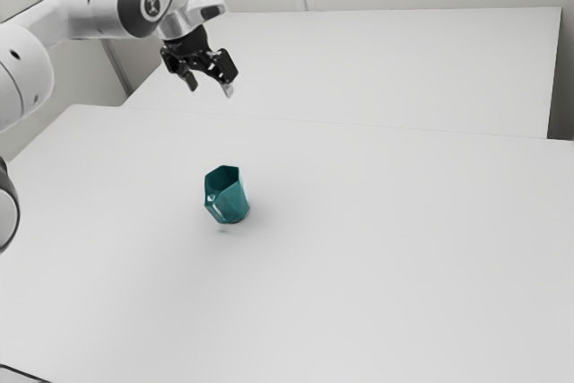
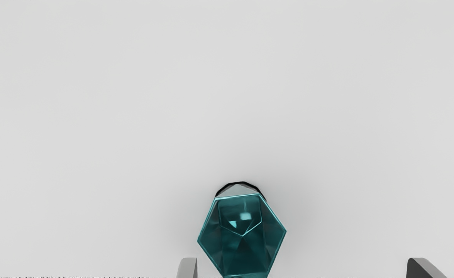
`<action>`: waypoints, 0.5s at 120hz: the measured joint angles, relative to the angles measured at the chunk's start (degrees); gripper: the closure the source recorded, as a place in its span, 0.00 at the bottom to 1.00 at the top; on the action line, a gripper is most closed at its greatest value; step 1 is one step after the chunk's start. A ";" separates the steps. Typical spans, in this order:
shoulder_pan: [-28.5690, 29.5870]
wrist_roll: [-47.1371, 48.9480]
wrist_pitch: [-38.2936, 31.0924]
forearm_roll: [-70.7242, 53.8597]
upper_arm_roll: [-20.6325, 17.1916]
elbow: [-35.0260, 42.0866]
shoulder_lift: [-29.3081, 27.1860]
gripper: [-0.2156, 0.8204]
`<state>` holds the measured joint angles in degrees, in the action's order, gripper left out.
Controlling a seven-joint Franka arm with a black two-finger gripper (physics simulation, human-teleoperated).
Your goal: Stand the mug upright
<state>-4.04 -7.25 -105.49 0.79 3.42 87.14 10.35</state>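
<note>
Exterior view: a teal mug (image 1: 235, 204) sits out on a pale, smooth table (image 1: 386, 248), its body made of flat facets and its mouth facing up and over toward the exterior view's left. It leans rather than standing square, and a small dark mark (image 1: 223, 230) lies on the tabletop just beside it. The arm (image 1: 94, 6) comes in from the exterior view's left, white with black fittings, and its black gripper (image 1: 210, 88) hangs over the table, well apart from the mug. The two fingers are spread wide with a broad gap between them, and they have hold of nothing. Behind the table is another pale, flat surface (image 1: 404, 69), and a thin dark line (image 1: 25, 373) crosses the corner nearest the camera at the exterior view's left. From the wrist view the mug's mouth shows as a six-sided opening, with bright glints down on the inside and a lighter teal edge running around it. A dark curved edge (image 2: 241, 182) with a grey patch inside it pokes out past the rim, on the side away from the fingertips (image 2: 188, 268) — I can't tell which part of the mug that is. Seen along the hand, the mug falls between the two fingertips, nearer to one than the other — neither touches it.
</note>
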 joint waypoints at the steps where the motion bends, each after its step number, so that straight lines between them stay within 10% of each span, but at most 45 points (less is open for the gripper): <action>1: 0.00 -0.05 0.34 -0.01 0.01 -0.30 0.02 0.22; 60: -0.01 -2.59 9.45 0.04 0.27 -2.92 -0.15 0.21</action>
<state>-4.05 -9.84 -96.04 0.83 3.69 84.22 10.20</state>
